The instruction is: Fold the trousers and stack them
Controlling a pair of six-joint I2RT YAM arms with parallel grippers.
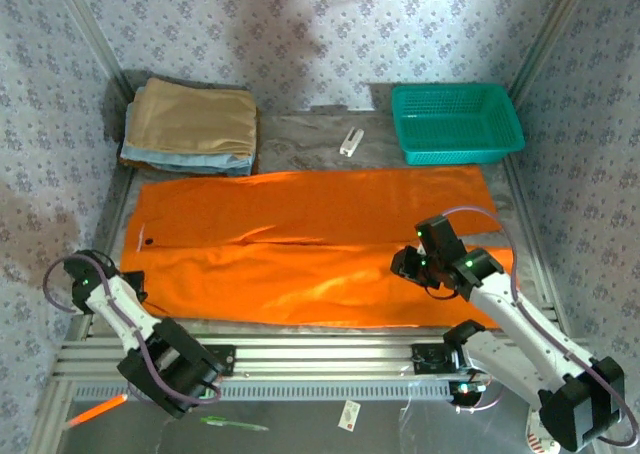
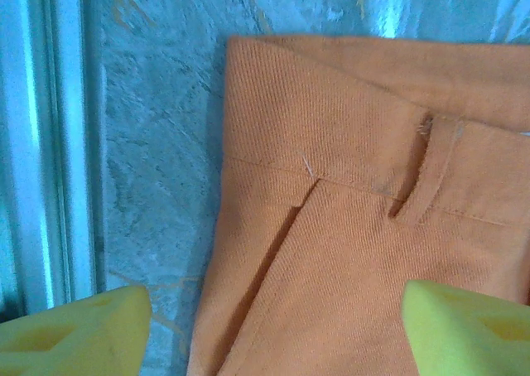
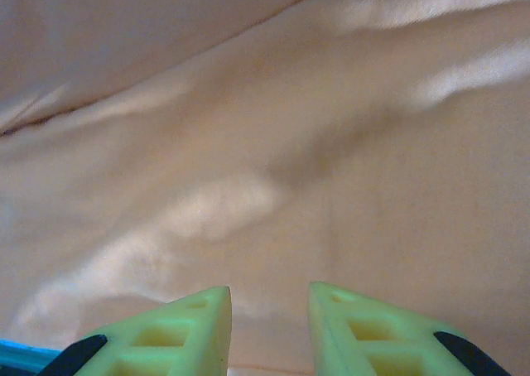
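Right gripper (image 3: 269,293) narrowly parted over trousers (image 3: 273,144)

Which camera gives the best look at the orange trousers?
The top view: the trousers lie spread across the table, nearly whole. The left wrist view gives the waistband and a belt loop; the right wrist view, rippled fabric up close.

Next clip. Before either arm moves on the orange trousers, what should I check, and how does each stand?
1. Trousers spread flat, full length: ok.
2. Left gripper open over the waistband corner: ok.
3. Right gripper jaws parted, nothing between them: ok.
4. Fabric under right gripper smooth: not ok, rippled.
5. Tan folded cloth top free for stacking: ok.
6. Left fingertips touching fabric: cannot tell.
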